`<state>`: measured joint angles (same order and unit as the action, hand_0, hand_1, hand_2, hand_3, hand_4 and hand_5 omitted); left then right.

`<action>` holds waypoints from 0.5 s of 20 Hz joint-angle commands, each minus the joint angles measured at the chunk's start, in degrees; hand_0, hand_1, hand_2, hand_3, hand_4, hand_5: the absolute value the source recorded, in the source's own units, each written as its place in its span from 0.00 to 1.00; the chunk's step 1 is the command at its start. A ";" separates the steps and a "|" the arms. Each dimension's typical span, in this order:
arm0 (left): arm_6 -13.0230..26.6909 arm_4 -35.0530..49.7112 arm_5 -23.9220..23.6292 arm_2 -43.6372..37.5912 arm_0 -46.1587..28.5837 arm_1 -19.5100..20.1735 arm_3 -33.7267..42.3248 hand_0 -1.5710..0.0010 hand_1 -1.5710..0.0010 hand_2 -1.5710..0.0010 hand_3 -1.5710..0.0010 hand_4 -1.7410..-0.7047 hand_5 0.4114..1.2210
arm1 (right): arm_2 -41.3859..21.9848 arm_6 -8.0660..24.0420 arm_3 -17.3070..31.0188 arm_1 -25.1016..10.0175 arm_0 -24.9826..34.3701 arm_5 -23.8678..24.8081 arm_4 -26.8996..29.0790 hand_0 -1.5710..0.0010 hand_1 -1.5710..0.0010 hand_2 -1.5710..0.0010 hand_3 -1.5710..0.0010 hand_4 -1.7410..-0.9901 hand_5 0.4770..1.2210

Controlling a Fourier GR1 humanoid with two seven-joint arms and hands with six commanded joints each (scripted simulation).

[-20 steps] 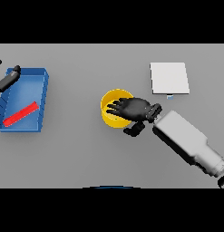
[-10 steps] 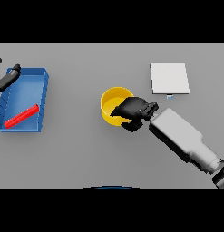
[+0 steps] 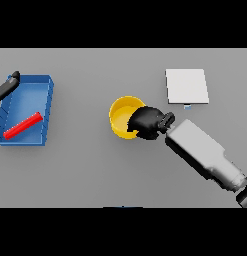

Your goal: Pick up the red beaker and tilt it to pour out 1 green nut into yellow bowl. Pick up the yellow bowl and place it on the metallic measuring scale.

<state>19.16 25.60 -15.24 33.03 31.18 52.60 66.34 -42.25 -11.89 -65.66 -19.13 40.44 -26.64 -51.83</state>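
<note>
Inspector: Position of the yellow bowl (image 3: 122, 114)?

Recorder: Near mid-table, well apart from the metallic measuring scale (image 3: 187, 86), which lies flat toward the far right. The bowl is not on the scale.

Inspector: Right hand (image 3: 148, 122)?

Recorder: Over the bowl's right rim, fingers curled round that edge, grasping the bowl. The white and grey forearm runs off to the lower right.

Inspector: Red beaker (image 3: 23, 125)?

Recorder: Lying tilted on its side inside the blue tray (image 3: 47, 111) at the left edge of the table.

Inspector: Left hand (image 3: 6, 85)?

Recorder: At the far left, over the tray's far corner. Only part shows; its state cannot be told.
</note>
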 commanded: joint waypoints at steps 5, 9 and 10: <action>-0.43 -0.06 -0.20 -0.11 -0.10 -0.50 -0.87 1.00 1.00 1.00 1.00 0.99 0.35 | 2.00 0.19 -1.83 -1.45 0.16 -1.36 1.75 0.02 0.02 0.16 0.16 0.02 0.99; 0.29 0.32 -0.01 -0.09 -0.45 -0.48 -0.61 1.00 1.00 1.00 1.00 0.98 0.35 | 4.67 2.53 -6.02 -2.95 -0.39 -3.85 3.70 0.01 0.01 0.12 0.18 0.01 0.99; 0.66 0.16 0.08 -0.06 0.03 -0.37 -0.69 1.00 1.00 1.00 1.00 0.98 0.35 | 5.58 2.75 -7.82 -3.78 -0.42 -4.86 4.28 0.01 0.01 0.10 0.20 0.01 1.00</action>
<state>19.80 25.75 -15.17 32.96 31.23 52.24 65.64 -36.65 -9.25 -73.49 -22.96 40.07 -31.49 -47.58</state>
